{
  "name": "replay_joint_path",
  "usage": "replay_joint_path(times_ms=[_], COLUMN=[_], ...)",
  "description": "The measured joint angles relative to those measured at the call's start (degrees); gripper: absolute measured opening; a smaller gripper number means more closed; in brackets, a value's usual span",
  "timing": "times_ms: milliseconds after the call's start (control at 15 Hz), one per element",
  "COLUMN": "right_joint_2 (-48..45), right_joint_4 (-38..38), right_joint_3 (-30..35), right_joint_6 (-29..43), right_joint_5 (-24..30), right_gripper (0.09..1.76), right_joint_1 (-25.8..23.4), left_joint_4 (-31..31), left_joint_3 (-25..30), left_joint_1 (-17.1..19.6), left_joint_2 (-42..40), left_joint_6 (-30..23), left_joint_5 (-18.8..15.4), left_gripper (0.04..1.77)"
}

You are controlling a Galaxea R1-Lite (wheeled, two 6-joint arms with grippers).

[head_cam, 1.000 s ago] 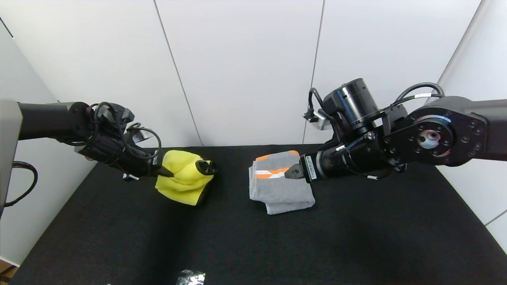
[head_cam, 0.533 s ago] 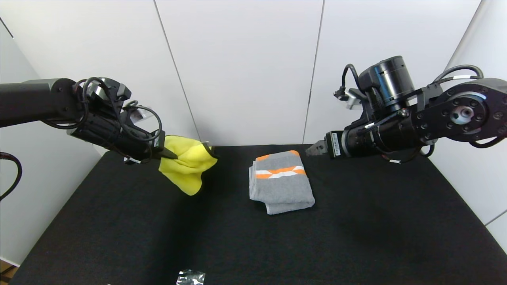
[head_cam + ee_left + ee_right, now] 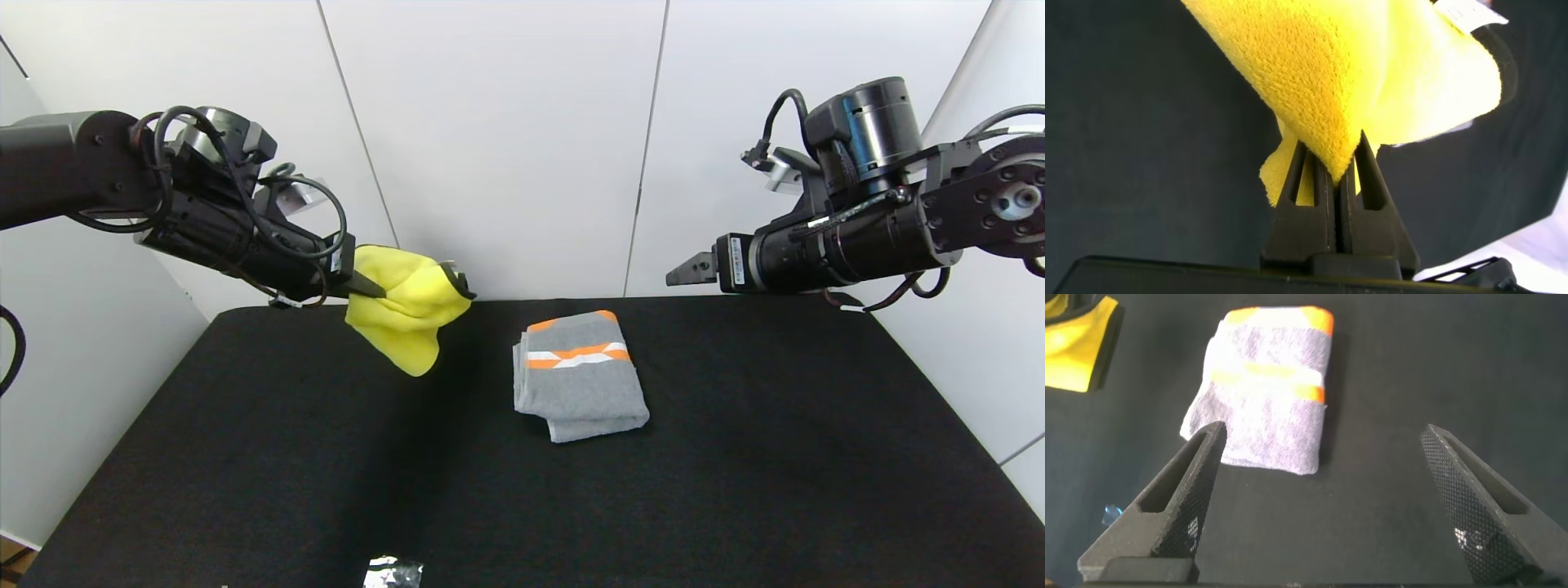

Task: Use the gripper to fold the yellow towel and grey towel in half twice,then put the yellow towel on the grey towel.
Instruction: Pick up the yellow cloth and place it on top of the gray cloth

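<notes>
Your left pincer [image 3: 371, 287] is clamped tight on the yellow towel [image 3: 408, 314], which hangs bunched in the air above the far left part of the desk [image 3: 245, 457], clear of the surface. The grey towel [image 3: 578, 376] lies folded near the middle of the desk, its orange band toward the far end, well apart from the yellow one. Your right pincer [image 3: 684, 270] hovers with its jaws spread wide and empty, above and beyond the grey towel's far right side.

The step in hand looks like the carry and stacking. Keep the yellow towel high enough that its drooping corner does not drag across the grey towel's edge and disturb the fold. Bring it over the middle of the grey towel, lower until the cloth rests flat, then let go. Keep the right arm out of the path. The yellow bundle looks loose, so expect it to slump when you release it.
</notes>
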Motion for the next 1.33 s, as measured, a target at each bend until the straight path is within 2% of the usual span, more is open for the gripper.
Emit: replay_joint_path(times_ms=[667, 1000, 1200, 1333], right_joint_2=[-1.3, -1.8, -1.9, -2.0], right_joint_4=[0.0, 0.0, 0.0, 0.0], right_joint_3=[-0.4, -0.6, -0.7, -0.8], right_joint_6=[0.0, 0.0, 0.0, 0.0], right_joint_5=[0.8, 2.0, 2.0, 2.0], right_gripper=[1.71, 1.71, 1.71, 1.71], right_joint_1=[-1.4, -2.3, -2.5, -2.8], left_joint_4=[-1.0, -6.1, -6.5, -9.7], left_joint_3=[-0.4, -0.4, -0.4, -0.4], left_joint_1=[-9.3, -14.3, -15.2, -16.8], left_joint_2=[-1.5, -1.6, -1.6, -1.4], left_joint_6=[-5.1, -8.8, -9.1, -11.1], left_joint_5=[0.4, 0.8, 0.8, 2.0], left_gripper=[0.13, 0.13, 0.13, 0.13])
